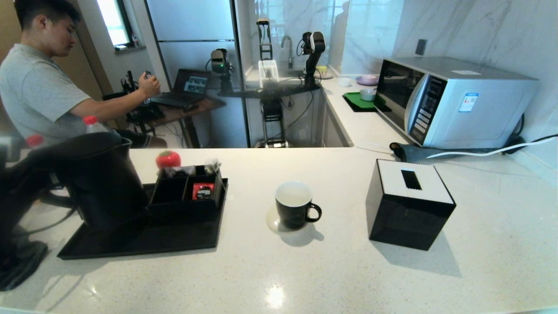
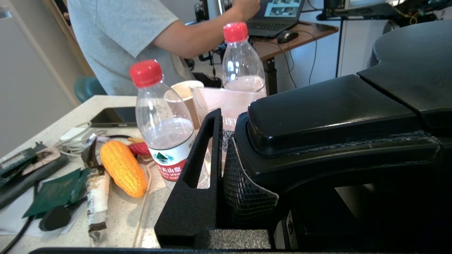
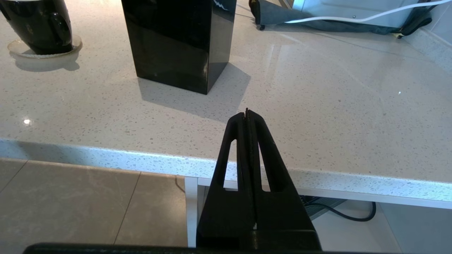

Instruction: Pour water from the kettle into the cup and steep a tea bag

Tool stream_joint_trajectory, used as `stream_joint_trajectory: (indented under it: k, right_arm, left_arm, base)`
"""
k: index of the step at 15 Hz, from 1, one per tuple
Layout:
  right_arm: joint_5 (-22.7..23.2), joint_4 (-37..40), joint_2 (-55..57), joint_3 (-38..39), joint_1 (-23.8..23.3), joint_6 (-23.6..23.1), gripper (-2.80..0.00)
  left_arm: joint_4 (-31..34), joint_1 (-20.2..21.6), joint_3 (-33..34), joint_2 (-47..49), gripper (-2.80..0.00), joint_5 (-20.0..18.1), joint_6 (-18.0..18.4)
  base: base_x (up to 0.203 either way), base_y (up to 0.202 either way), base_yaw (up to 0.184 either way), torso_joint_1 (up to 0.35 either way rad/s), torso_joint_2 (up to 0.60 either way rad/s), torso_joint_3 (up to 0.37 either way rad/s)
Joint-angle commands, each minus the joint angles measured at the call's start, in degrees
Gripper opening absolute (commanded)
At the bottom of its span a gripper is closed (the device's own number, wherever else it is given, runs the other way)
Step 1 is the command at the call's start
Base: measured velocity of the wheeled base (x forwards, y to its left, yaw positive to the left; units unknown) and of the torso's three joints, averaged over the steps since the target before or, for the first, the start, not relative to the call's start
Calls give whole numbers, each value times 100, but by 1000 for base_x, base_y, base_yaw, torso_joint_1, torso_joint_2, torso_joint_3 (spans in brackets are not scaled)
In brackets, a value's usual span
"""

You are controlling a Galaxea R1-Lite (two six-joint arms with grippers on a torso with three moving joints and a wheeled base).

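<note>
The tall matte black kettle (image 1: 102,181) is held up over the left end of the black tray (image 1: 144,244). My left gripper (image 2: 247,151) is shut on its loop handle (image 2: 335,116); one finger (image 2: 197,165) shows beside the handle and the other is hidden behind it. The glossy black cup (image 1: 294,205), white inside, sits on a clear coaster mid-counter and also shows in the right wrist view, cup (image 3: 39,24). A greyish pouch with a thin string, probably the tea bag (image 1: 213,165), rests in the compartment box (image 1: 187,194). My right gripper (image 3: 247,113) is shut and empty, just off the counter's front edge.
A black tissue box (image 1: 409,205) stands right of the cup. A microwave (image 1: 453,100) and cables are at the back right. Two red-capped bottles (image 2: 164,123), a toy corn cob (image 2: 123,167) and clutter lie left of the kettle. A seated person (image 1: 39,87) is behind.
</note>
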Motion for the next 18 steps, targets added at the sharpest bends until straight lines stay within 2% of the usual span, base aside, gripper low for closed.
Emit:
stream_joint_trajectory:
  k: [1, 7, 18]
  right_arm:
    - [3, 1, 7, 0, 0, -5, -280]
    - [3, 1, 7, 0, 0, -5, -280]
    - [4, 1, 7, 0, 0, -5, -280]
  left_arm:
    - [-272, 4, 199, -339, -280, -4, -2]
    - [-272, -110, 629, -880, -280, -4, -56]
    - [-272, -1254, 1135, -1627, -280, 19, -91]
  base:
    - [0, 0, 0, 0, 0, 0]
    - [0, 0, 0, 0, 0, 0]
    - [0, 0, 0, 0, 0, 0]
